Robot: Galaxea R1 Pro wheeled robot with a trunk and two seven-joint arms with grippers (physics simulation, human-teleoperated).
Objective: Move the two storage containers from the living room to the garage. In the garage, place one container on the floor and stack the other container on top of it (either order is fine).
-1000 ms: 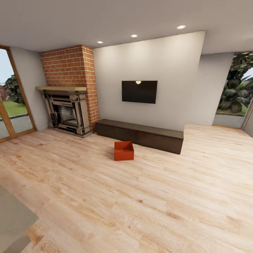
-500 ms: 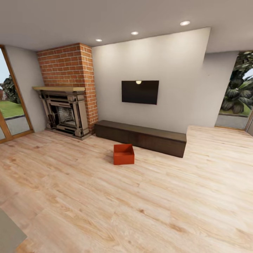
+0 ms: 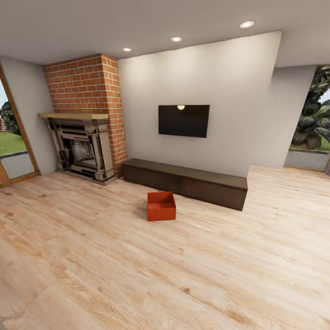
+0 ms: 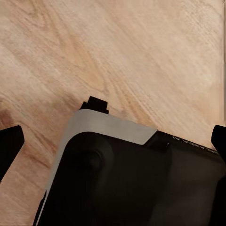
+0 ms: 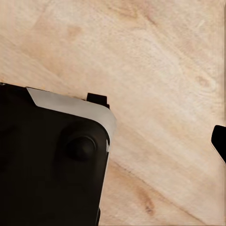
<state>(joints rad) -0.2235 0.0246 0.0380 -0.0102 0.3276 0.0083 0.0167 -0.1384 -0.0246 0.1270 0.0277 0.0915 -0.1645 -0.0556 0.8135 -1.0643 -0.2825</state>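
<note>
Currently, stage: the robot is in the living room on its approach to a container; judging from the views, nothing is held and the trip to the garage has not begun.
Task object: one orange-red rectangular lidless plastic bin [image 3: 161, 206] sits on the light wood plank floor [image 3: 183, 266], just in front of the low dark TV bench [image 3: 185, 182] and apart from it by a strip of floor. A second bin cannot be made out.
Left gripper [image 4: 113, 146]: dark fingertips lie at opposite edges of the left wrist view, wide apart, nothing between them; below is the robot's dark base with a grey rim [image 4: 113, 127] and plank floor.
Right gripper: one dark fingertip [image 5: 219, 141] shows at the frame edge of the right wrist view; whether the gripper is spread or closed cannot be told.
Next move, as a judgement: drive nearer, square up to the bin, lower the arms, and take it by opposite walls or the rim.
Open room: a broad stretch of plank floor lies between robot and bin, free for a straight approach.
Edges to mind: the bench behind the bin limits overshoot; the brick fireplace with a grey surround [image 3: 85, 151] stands well to the left, the black wall-mounted television [image 3: 184, 120] above the bench.
</note>
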